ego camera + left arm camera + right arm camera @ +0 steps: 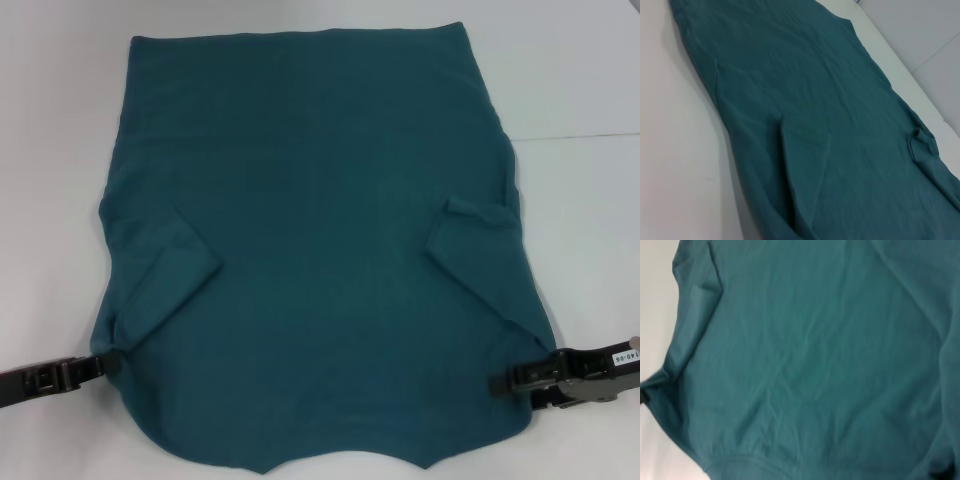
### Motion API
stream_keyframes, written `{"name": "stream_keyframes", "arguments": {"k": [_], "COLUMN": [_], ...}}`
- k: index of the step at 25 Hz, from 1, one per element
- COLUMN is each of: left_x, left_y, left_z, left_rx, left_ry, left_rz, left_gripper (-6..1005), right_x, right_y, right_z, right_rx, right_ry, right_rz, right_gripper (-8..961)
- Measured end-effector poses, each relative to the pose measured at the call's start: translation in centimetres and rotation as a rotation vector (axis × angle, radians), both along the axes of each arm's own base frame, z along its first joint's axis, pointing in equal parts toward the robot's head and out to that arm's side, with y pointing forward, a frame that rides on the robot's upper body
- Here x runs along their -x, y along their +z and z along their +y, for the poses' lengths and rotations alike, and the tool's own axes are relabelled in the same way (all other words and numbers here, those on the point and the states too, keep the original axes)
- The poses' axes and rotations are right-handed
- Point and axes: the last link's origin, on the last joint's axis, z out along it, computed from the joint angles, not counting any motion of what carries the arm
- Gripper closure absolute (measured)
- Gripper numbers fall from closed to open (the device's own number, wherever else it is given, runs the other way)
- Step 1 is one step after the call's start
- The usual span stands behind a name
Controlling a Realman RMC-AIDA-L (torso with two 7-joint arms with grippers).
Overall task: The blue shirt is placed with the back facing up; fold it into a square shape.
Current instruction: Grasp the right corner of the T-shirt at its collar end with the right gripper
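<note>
The blue shirt [320, 230] lies spread on the white surface [60, 120], both sleeves already turned inward onto the body. The left end effector [108, 366] meets the shirt's near left edge, beside the folded left sleeve; the right end effector [500, 381] meets the near right edge, below the folded right sleeve. Each sits at the fabric margin, the left with its fingers closed on cloth, but whether the right's fingers are closed on cloth or merely alongside it cannot be told. The wrist views show mostly shirt fabric and the surface.

Judged step: gripping the near corners to carry them toward the far hem. Risks: a grip on one layer alone would let the tucked sleeves spill outward; unequal lifting by the two arms would skew the fold; soft knit may slip from a shallow pinch, leaving a wrinkled, non-square result.
</note>
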Motion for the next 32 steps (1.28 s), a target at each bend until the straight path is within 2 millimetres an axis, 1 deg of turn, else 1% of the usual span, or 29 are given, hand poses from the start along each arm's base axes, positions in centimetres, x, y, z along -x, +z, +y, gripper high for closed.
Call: {"name": "stream_keyframes", "arguments": {"k": [15, 28, 32], "left_x": [-0.1, -0.3, -0.3], "left_y": [0.0, 0.0, 0.0], "left_z": [0.1, 0.5, 0.6], "left_rx": [-0.001, -0.003, -0.003], "left_ry": [-0.004, -0.010, -0.011], "left_rz": [0.002, 0.008, 0.009], "left_gripper": [949, 950, 950], "right_x": [-1.7, -1.9, -2.0], "right_y": [1.1, 0.6, 0.8], "right_z": [-0.4, -1.1, -1.4], "right_rx": [-0.116, -0.144, -0.159], "right_ry": [-0.068, -0.088, -0.090], "right_rz": [0.027, 0.086, 0.112], "right_gripper": [136, 136, 137]}}
